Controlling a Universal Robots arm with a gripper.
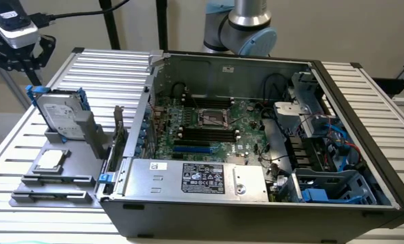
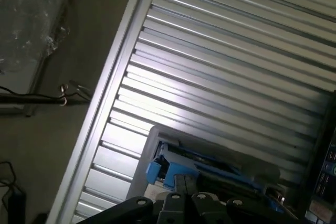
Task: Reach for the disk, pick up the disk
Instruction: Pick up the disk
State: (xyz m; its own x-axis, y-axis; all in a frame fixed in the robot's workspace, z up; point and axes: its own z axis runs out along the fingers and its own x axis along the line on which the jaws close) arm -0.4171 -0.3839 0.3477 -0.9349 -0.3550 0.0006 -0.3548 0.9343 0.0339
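The disk (image 1: 58, 116) stands on edge in a grey holder on the ribbed table, at the exterior view's left. It is a silver-grey drive with a white label and blue rails (image 1: 32, 94) along its sides. My gripper (image 1: 19, 66) hangs above and a little to the left of it, apart from it, with its black fingers closed together and nothing between them. In the wrist view the disk (image 2: 202, 163) shows from above as a thin blue-edged strip, with my gripper's dark body (image 2: 178, 205) close over it.
A grey fixture (image 1: 56, 180) holds a small square silver chip (image 1: 51, 159) just in front of the disk. The open computer case (image 1: 256, 132) stands right of the fixture, with a blue caddy (image 1: 324, 195) inside. The table edge (image 2: 105, 108) drops to the floor.
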